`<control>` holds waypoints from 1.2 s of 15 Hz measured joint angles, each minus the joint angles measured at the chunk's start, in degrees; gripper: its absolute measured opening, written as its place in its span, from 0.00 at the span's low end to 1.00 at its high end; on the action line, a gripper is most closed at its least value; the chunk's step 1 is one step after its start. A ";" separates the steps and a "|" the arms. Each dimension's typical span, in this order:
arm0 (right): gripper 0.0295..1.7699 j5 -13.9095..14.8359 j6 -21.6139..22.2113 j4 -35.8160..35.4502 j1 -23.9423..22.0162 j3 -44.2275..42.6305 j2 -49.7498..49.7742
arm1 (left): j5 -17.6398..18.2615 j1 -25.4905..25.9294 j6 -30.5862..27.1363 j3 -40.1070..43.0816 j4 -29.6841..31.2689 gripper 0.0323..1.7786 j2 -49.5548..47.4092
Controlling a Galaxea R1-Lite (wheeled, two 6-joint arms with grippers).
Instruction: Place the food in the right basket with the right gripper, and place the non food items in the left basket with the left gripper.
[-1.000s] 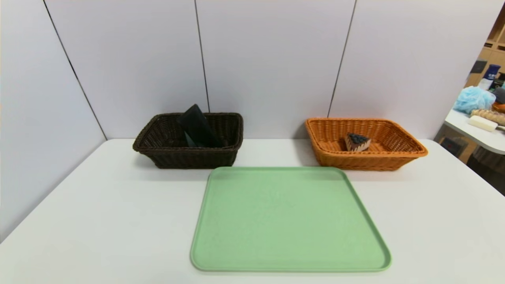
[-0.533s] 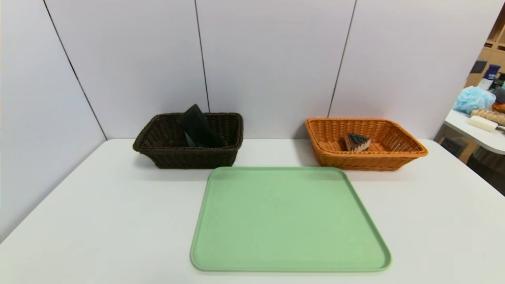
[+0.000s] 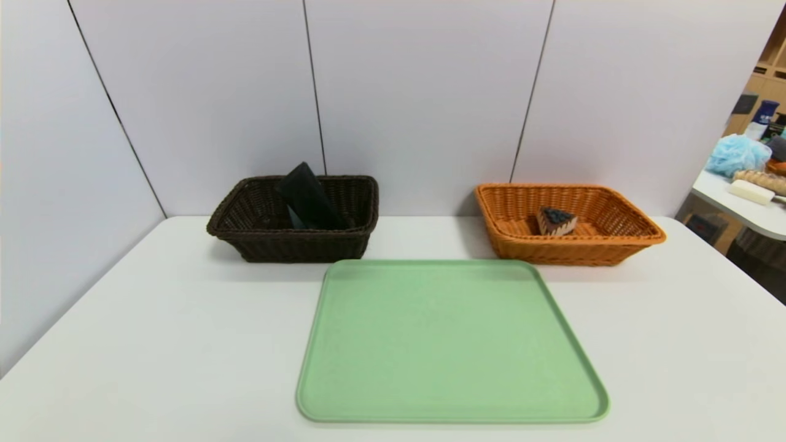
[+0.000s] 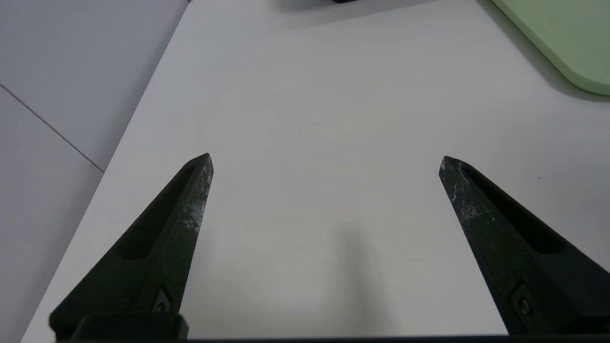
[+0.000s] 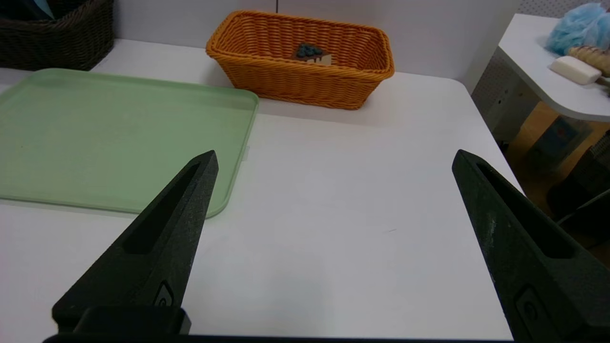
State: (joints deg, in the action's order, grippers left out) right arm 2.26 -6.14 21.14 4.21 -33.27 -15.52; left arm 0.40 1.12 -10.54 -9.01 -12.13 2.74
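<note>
A wedge of cake sits in the orange-brown wicker basket, right of centre in the head view. It has a dark topping of round berries, a brown body and pale stripes down its side. A flat black item lies in the dark brown wicker basket, left of centre, with a small blue-grey patch showing beside its lower part.

Compared with the earlier head views, nothing has visibly moved: both baskets, their contents and the green tray at lower centre lie as before.

The cake's narrow point aims toward the right of the head view, and its long axis runs roughly left to right. The black item leans, its long axis slanting from an upper-left end above the basket's rim down to the lower right inside.

The left gripper is over the desk, near the side wall, its jaws spread wide and holding nothing. The right gripper is over the desk too, its jaws likewise wide apart and released. Neither gripper shows in the head view.
</note>
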 joint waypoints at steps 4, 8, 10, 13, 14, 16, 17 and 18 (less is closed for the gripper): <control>0.96 -2.12 -0.90 2.62 0.00 -3.72 -0.02 | 0.72 -0.07 -0.01 1.18 0.09 0.95 -2.04; 0.96 -3.88 -0.41 3.63 -3.00 -5.89 1.39 | 0.63 -0.11 0.11 2.01 0.54 0.95 -2.61; 0.96 -6.17 -0.35 3.83 -4.56 -5.34 3.04 | 0.67 -0.11 0.13 2.23 0.54 0.95 -2.63; 0.96 -6.69 -0.35 3.06 -4.61 -1.32 6.46 | 0.26 -0.09 0.52 2.97 1.58 0.95 -2.63; 0.96 -6.88 -0.29 2.26 -4.53 0.87 8.17 | 0.20 -0.11 0.55 3.61 2.99 0.95 -2.63; 0.96 -7.42 -0.22 -1.22 -4.39 6.25 11.56 | 0.34 -0.11 0.60 5.77 7.91 0.95 -2.63; 0.96 -7.57 -0.18 -4.74 -4.32 9.84 12.87 | 0.89 -0.11 0.55 7.12 11.29 0.95 -2.63; 0.96 -7.63 -0.18 -9.98 -4.32 13.59 13.76 | 1.63 -0.09 0.52 8.08 14.17 0.95 -2.65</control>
State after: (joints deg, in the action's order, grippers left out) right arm -5.38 -6.33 11.15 -0.11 -19.68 -1.76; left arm 2.04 1.04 -10.02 -0.93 2.04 0.10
